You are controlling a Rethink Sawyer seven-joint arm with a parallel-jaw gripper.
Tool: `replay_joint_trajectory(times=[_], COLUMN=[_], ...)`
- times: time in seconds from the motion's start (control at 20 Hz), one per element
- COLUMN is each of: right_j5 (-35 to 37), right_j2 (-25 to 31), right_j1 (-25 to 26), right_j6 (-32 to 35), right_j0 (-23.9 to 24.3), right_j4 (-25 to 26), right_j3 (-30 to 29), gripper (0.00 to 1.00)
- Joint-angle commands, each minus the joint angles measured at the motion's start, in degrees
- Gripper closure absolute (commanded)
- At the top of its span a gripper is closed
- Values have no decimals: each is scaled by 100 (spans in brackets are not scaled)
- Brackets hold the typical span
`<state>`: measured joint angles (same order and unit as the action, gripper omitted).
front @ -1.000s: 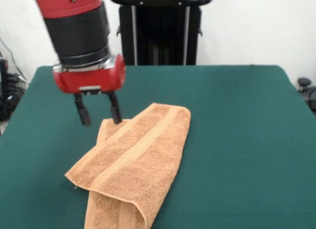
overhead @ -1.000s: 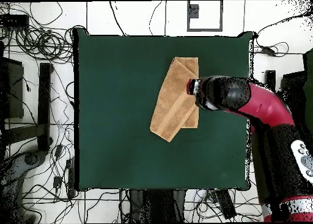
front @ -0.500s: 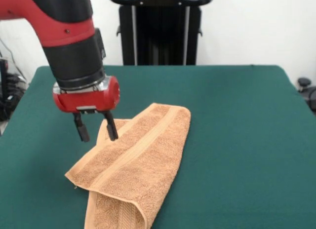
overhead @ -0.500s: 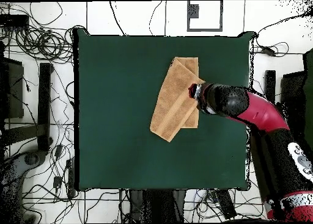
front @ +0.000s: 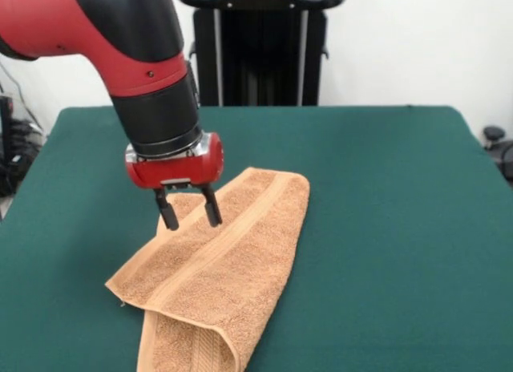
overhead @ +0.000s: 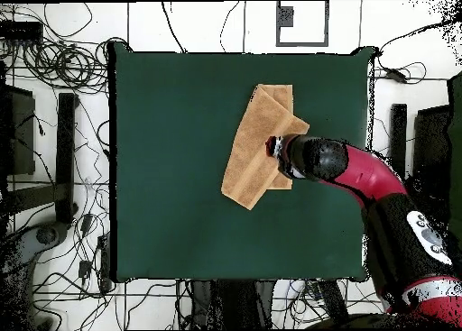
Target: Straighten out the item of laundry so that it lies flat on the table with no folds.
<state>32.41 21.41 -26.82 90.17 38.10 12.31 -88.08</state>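
Gripper [front: 189, 217] fingers we see parted and empty above the folded towel [front: 216, 268] in front view only; overhead, wide bare table [overhead: 171, 147] borders the towel.

Orange-tan towel [front: 216, 276] lies folded diagonally on green table [front: 385, 228].

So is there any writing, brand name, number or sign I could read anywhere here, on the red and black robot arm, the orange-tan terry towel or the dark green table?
None can be read.
Red and black robot arm: no lettering shows; pale marks on its lower part in the overhead view are too small to read.
Orange-tan terry towel: only woven stripes, no text.
Dark green felt table: plain, no markings.
Open gripper: no label visible.
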Motion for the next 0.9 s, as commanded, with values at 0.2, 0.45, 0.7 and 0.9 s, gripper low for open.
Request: replay_joint_trajectory(times=[0.2, 0.45, 0.7, 0.9], right_j5=[-316, -337, -392, -376], right_j2=[524, 511, 509, 548], right_j1=[94, 101, 178, 249], right_j6=[85, 73, 29, -75], right_j0=[-228, -194, -136, -46], right_j4=[167, 180, 213, 229], right_j3=[-447, -481, -491, -478], gripper=[0, 0, 0, 0])
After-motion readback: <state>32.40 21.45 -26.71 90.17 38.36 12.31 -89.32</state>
